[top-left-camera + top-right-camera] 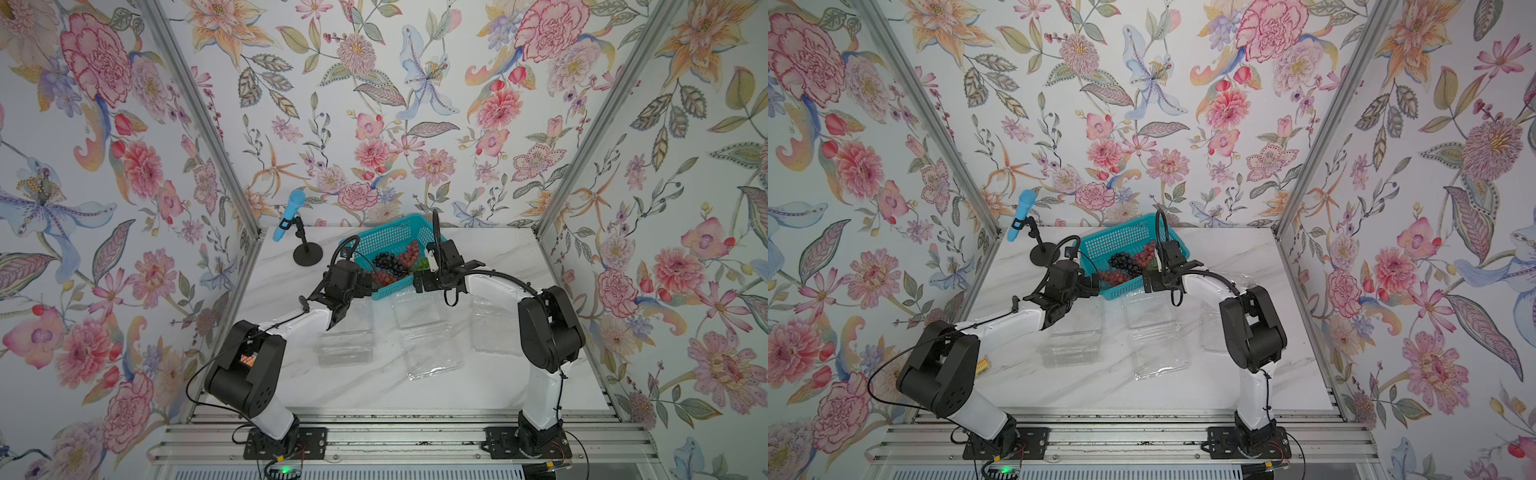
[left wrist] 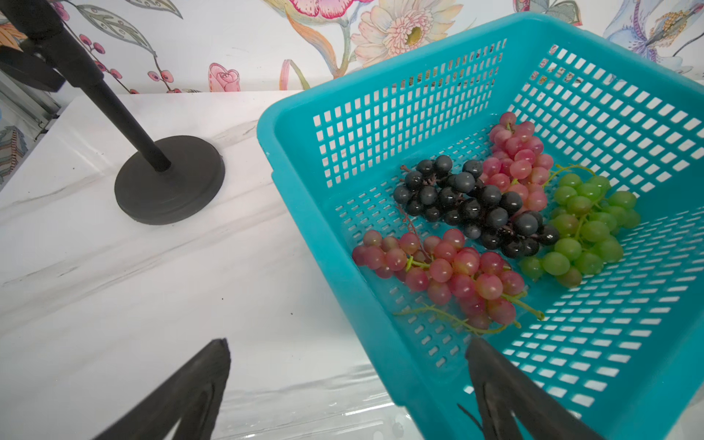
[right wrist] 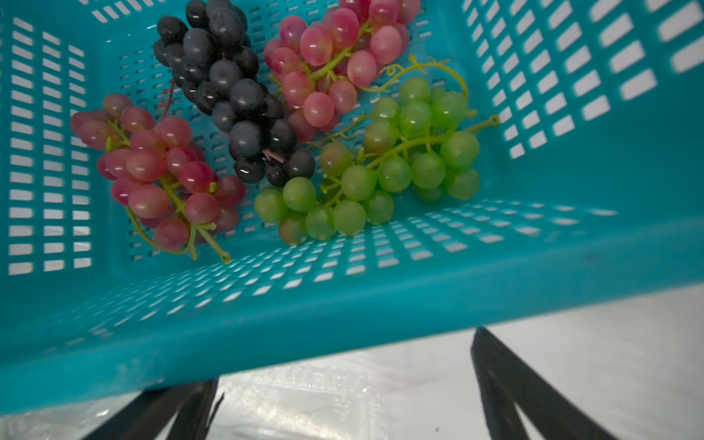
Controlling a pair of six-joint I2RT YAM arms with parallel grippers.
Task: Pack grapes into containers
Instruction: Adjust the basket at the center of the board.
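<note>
Four bunches of grapes (image 2: 491, 213); basket (image 3: 343, 335) wall before right claw (image 3: 344, 358), apart; left claw (image 2: 348, 341) apart

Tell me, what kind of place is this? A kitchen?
Probably a robot test booth, not a kitchen: two white-and-black robot arms bolted to a silver metal rail, a white marble-look tabletop walled by flowered wallpaper panels, and a blue microphone on a black stand.

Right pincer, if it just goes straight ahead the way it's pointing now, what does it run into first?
Most likely the near wall of the teal basket, which crosses right ahead of the open right pincer in the right wrist view. The green grapes lie beyond it, inside. Depth is hard to judge.
</note>
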